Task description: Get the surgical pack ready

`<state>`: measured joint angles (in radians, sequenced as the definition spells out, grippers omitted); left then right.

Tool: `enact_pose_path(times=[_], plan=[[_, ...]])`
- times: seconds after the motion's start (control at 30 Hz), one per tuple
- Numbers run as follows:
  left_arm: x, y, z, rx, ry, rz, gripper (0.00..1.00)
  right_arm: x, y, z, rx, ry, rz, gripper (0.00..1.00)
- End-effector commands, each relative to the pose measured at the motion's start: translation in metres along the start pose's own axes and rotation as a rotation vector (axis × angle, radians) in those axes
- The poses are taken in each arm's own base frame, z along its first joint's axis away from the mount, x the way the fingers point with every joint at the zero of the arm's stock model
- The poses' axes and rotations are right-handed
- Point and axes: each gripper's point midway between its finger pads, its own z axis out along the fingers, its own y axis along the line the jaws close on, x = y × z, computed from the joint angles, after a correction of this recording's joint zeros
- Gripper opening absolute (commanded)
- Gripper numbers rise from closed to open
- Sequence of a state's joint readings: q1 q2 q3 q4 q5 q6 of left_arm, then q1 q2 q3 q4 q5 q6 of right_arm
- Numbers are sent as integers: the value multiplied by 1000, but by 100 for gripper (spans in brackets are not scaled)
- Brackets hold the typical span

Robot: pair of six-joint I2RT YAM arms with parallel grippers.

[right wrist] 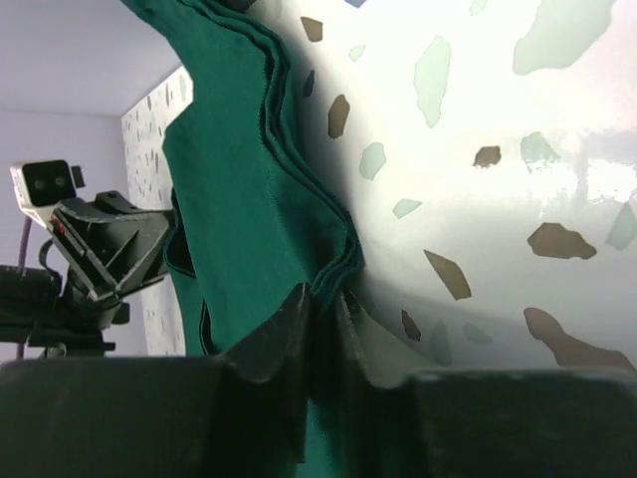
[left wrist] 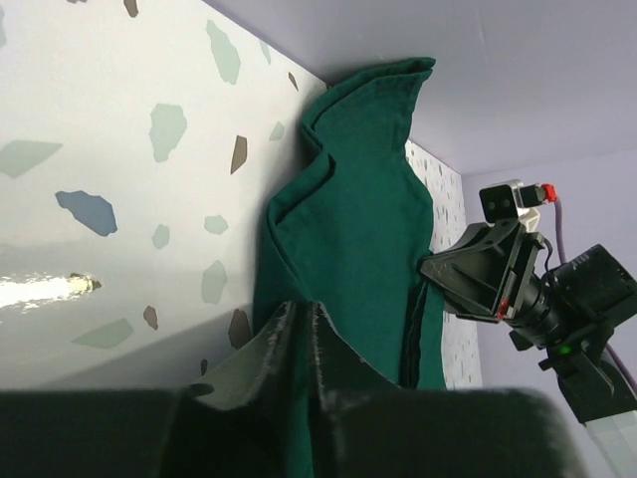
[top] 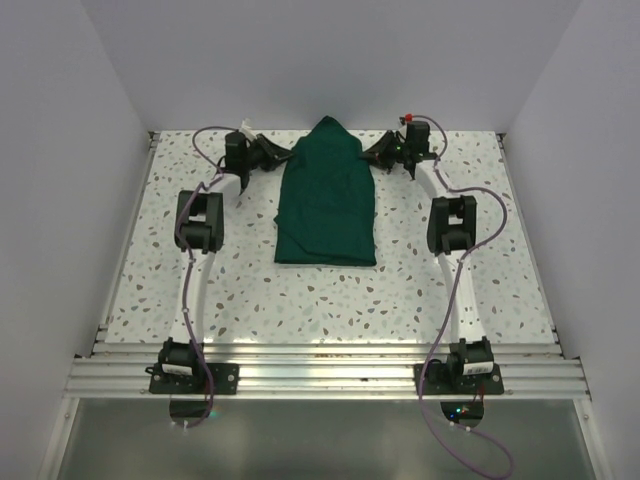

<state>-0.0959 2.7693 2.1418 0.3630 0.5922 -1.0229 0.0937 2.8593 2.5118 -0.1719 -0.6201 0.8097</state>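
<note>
The green cloth (top: 327, 205) lay in the middle of the table (top: 250, 290), its near end flat and square. At its far end my left gripper (left wrist: 307, 313) and right gripper (right wrist: 320, 299) were each pinched narrow on a side edge. I judged this drew that end inward, bunching it into a peak.

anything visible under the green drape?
Nothing shows. The green drape lies folded on the speckled table, and only tabletop is seen around its edges. Anything beneath is hidden by the cloth.
</note>
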Motion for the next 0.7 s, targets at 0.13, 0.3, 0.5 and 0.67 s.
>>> enact_pose_path(times=[0.13,0.3,0.5,0.67], plan=[[-44,-45,-13,31,-64,38,0,-26,49,-13,-66,-67,22,9],[-60,-91,-38,48,-80,97,0,-32,86,-42,-71,-47,-6,0],[-42,-115,-72,27,-21,155,0,-21,114,-71,-66,13,24,0],[-19,-118,-94,22,47,149,0,-9,123,-88,-58,65,63,0]])
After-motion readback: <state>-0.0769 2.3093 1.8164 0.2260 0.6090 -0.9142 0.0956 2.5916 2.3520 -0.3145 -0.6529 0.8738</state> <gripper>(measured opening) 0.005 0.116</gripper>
